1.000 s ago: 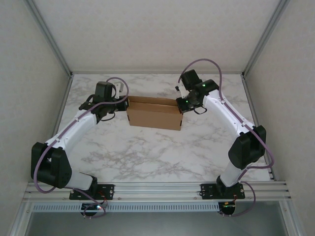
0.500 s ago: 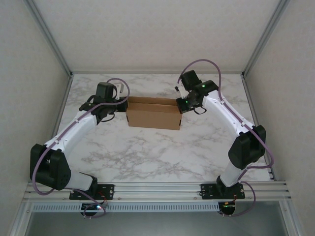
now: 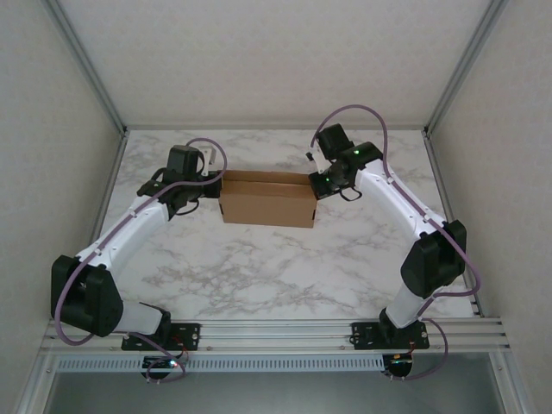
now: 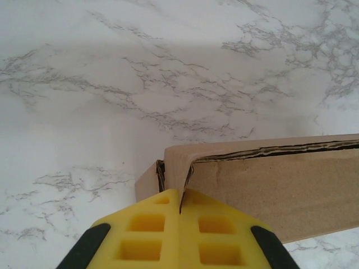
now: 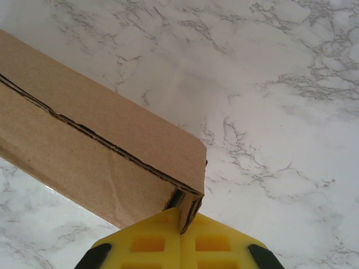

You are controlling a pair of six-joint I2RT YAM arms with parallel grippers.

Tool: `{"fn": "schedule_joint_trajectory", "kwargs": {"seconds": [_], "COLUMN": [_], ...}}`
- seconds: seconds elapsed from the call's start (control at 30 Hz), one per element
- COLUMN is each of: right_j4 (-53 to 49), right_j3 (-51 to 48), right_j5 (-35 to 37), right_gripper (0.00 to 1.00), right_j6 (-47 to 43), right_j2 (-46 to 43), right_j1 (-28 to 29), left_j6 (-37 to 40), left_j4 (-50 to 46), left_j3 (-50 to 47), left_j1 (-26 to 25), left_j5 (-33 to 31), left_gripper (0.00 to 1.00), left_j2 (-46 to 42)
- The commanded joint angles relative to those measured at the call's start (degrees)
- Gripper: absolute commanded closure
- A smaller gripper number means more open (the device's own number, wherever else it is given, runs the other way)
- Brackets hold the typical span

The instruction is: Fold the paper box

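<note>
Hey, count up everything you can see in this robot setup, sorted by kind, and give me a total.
Paper box: 1
Grippers with yellow fingers: 2, the left gripper and the right gripper, each pinching one end of the box
Marble table: 1
Total: 4
</note>
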Motion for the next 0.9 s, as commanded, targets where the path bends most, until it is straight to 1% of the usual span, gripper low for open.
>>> {"fn": "schedule_joint_trajectory", "kwargs": {"seconds": [0.0, 0.1, 0.23, 0.4, 0.6, 0.87], "right_j4": [-0.97, -1.21, -1.51, -2.26, -1.23, 3.59], "right_j3": [-0.51, 0.61, 1.89, 1.83, -2.25, -7.01], "right_j5": [-2.31, -5.76, -8.15, -5.97, -1.67, -2.42], "right_gripper": [1.0, 1.0, 1.0, 1.0, 1.0, 1.0], "right_j6": [1.78, 4.08, 6.67, 6.09, 4.25, 7.44], "right_j2": [-1.08, -0.37, 0.45, 1.05, 0.39, -0.96], "right_j1": [0.18, 0.18, 0.19, 0.18, 0.26, 0.28], "left_j6": [0.24, 0.01, 0.04, 0.09, 0.31, 0.16], "left_j4": [-1.67, -1.44, -1.44, -1.52, -1.09, -0.84], "left_j3": [-0.62, -0.8, -0.8, -1.17, -2.37, -2.64], "left_j1": [-0.36, -0.47, -0.48, -0.47, -0.42, -0.45], "left_j5": [-1.09, -0.62, -0.45, -0.63, -1.57, -2.19], "left_gripper": [1.0, 1.0, 1.0, 1.0, 1.0, 1.0], "left_j2": [-1.58, -1.84, -2.04, -2.23, -2.46, -2.66]}}
